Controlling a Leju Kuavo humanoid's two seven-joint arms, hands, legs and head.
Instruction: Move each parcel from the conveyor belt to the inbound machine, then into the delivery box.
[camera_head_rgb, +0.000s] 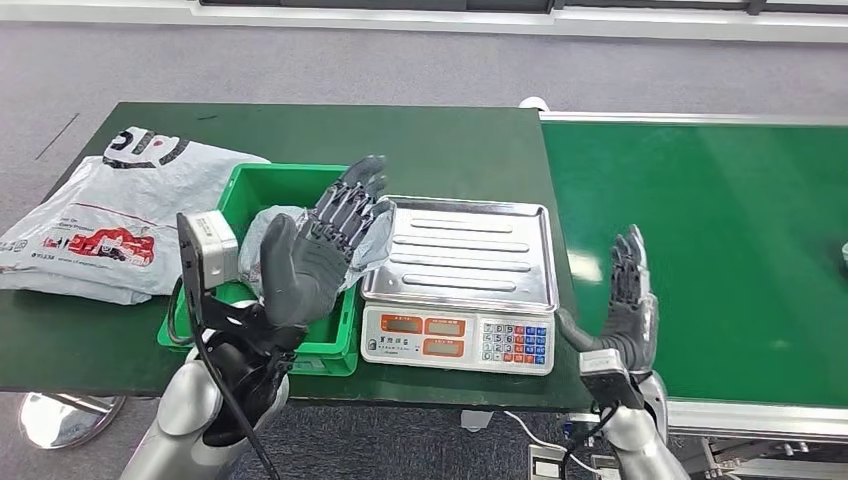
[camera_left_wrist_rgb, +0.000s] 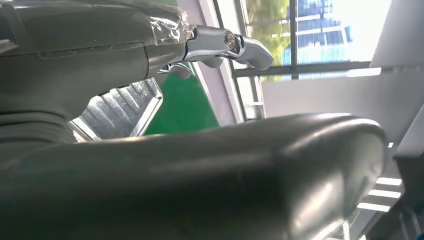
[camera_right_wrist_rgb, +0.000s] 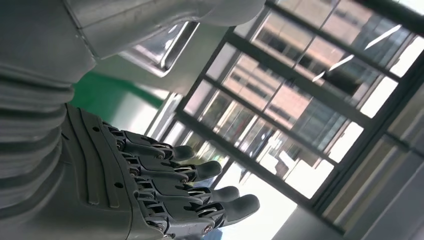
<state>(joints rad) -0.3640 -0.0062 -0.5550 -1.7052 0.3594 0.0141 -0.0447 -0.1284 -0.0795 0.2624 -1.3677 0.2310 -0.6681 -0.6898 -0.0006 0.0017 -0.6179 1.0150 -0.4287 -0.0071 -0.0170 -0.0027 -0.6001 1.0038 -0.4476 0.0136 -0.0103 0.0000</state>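
Scale: the inbound machine (camera_head_rgb: 458, 285), a weighing scale with a ribbed, shiny steel pan and a keypad front, stands on the dark green surface (camera_head_rgb: 400, 135); its pan is bare.
Box: a green plastic delivery box (camera_head_rgb: 262, 188) sits just left of the scale, touching it or nearly so.
Parcel: a crinkled, translucent plastic parcel (camera_head_rgb: 258, 240) lies inside the box, partly hidden by the left hand.
Bags: white printed mailer bags (camera_head_rgb: 110, 215), soft and wrinkled, lie left of the box.
Belt: the smooth green conveyor belt (camera_head_rgb: 720, 250) runs right of the scale.
Left hand: the left hand (camera_head_rgb: 322, 245), dark and ribbed, is raised over the box, fingers (camera_head_rgb: 352, 200) spread, holding nothing.
Right hand: the right hand (camera_head_rgb: 630, 300) is upright just right of the scale, fingers (camera_right_wrist_rgb: 200, 187) straight, empty.
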